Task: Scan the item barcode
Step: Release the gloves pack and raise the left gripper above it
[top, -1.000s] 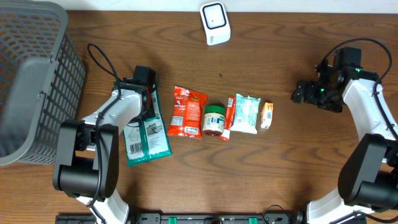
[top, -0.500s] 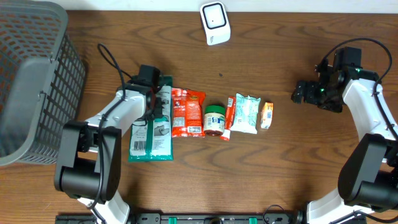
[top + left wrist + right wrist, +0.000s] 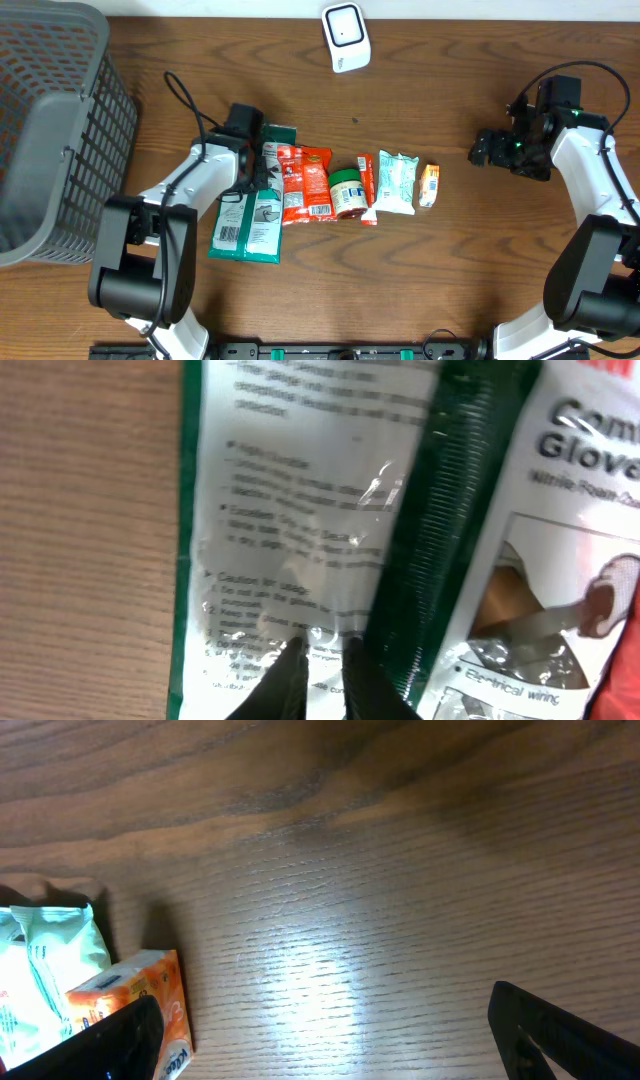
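Your glove packet lies flat on the wooden table, well apart from the white scanner, on the robot's side of it and to its left. It is a flat, glossy film pouch, white with green edges. A dark ribbed band runs down it, with small print on one side and a glove picture on the other. A barcode patch faces up at the corner farthest from the scanner.

The left gripper is over the packet, its fingers nearly pressed together with only a slit between the tips. You cannot tell whether they pinch the film. The right gripper is spread wide over bare wood, to the right of the scanner, holding nothing.

Count six things in one row, all on the near side of the scanner:
- the glove packet
- one crinkled red packet overlapping its edge
- one round jar with a green lid
- one slim red sachet
- one pale mint pouch
- one small orange box

One grey mesh basket stands far left of the scanner.
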### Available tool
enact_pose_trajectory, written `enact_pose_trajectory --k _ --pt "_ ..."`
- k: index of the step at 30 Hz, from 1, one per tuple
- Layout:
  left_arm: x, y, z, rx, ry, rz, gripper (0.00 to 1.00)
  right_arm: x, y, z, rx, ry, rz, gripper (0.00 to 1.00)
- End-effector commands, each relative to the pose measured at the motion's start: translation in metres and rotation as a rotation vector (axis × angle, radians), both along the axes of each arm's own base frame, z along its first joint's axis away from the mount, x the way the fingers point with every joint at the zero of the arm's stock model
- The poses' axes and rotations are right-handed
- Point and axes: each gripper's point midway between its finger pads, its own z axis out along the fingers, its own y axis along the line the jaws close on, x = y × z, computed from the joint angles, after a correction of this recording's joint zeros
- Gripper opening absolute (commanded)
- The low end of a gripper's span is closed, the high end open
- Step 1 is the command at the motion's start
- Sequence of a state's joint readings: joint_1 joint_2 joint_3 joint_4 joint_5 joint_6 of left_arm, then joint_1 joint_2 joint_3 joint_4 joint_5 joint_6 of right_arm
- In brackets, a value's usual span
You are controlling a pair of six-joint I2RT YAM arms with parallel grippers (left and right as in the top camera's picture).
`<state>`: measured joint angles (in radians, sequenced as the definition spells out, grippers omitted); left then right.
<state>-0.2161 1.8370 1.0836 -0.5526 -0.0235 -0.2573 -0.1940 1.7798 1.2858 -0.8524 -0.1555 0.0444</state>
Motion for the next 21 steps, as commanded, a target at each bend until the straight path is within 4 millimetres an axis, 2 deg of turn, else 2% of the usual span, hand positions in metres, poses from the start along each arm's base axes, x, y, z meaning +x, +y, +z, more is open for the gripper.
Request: enact_pose_trajectory --k 1,4,10,14,17,21 --pt "0.016 0.004 0.026 -0.051 -0.072 0.051 0.22 0.003 0.000 0.004 -0.010 -0.011 -0.001 0.99" --pt "0.024 0.009 0.049 -0.064 -0.135 0.069 0.25 0.003 0.000 0.004 -0.010 -0.011 0.000 0.99" --pt "0.027 0.022 0.111 -0.084 -0.266 0.101 0.62 0.003 0.000 0.004 -0.010 -0.011 -0.001 0.99" --pt "0.024 0.040 0.140 -0.084 -0.308 0.142 0.69 0.003 0.000 0.004 -0.010 -0.011 -0.001 0.99" --pt "0.023 0.051 0.149 -0.074 -0.332 0.149 0.72 0.003 0.000 0.004 -0.010 -0.011 -0.001 0.99" --pt "0.019 0.055 0.151 -0.065 -0.326 0.139 0.76 0.003 0.000 0.004 -0.010 -0.011 -0.001 0.99"
